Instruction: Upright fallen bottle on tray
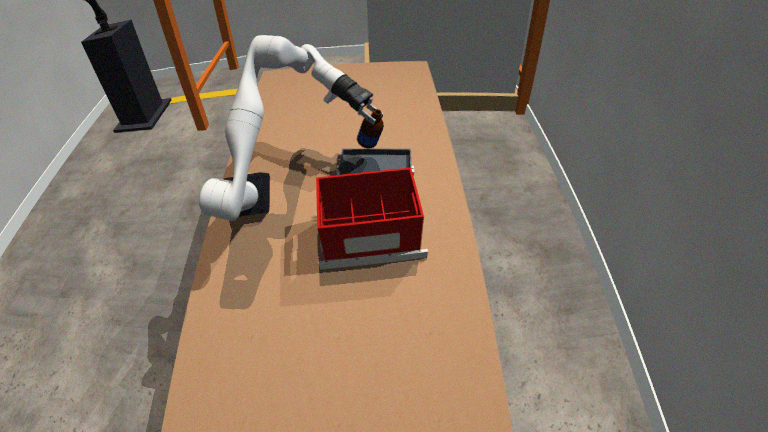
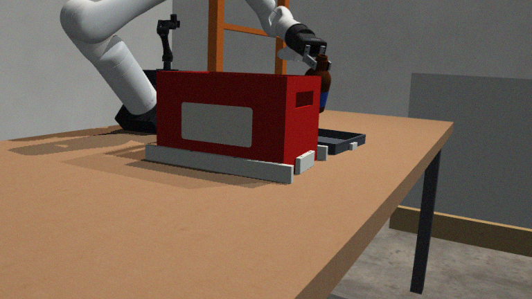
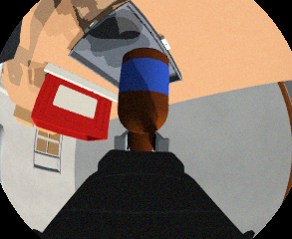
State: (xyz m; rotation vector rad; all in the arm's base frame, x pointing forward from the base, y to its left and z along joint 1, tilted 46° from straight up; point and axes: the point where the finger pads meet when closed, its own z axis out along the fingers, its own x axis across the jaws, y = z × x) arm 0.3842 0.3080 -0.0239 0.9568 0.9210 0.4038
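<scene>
A brown bottle (image 1: 370,128) (image 2: 323,78) (image 3: 145,96) with a blue label hangs nearly upright in the air, base down. My gripper (image 1: 372,116) (image 2: 318,59) (image 3: 141,137) is shut on the bottle's neck. The bottle hangs above the dark grey tray (image 1: 396,159) (image 2: 345,138) (image 3: 102,43), which lies flat on the table behind the red crate (image 1: 368,209) (image 2: 235,113) (image 3: 73,110). In the exterior view the crate hides the bottle's lower edge.
The crate has inner dividers and stands in white corner guides (image 2: 219,164) (image 1: 373,257). The wooden table (image 1: 339,336) (image 2: 156,232) stretches toward the front. The arm's base (image 1: 254,192) sits left of the crate. Orange rack posts (image 1: 175,36) and a grey box (image 1: 447,25) stand behind.
</scene>
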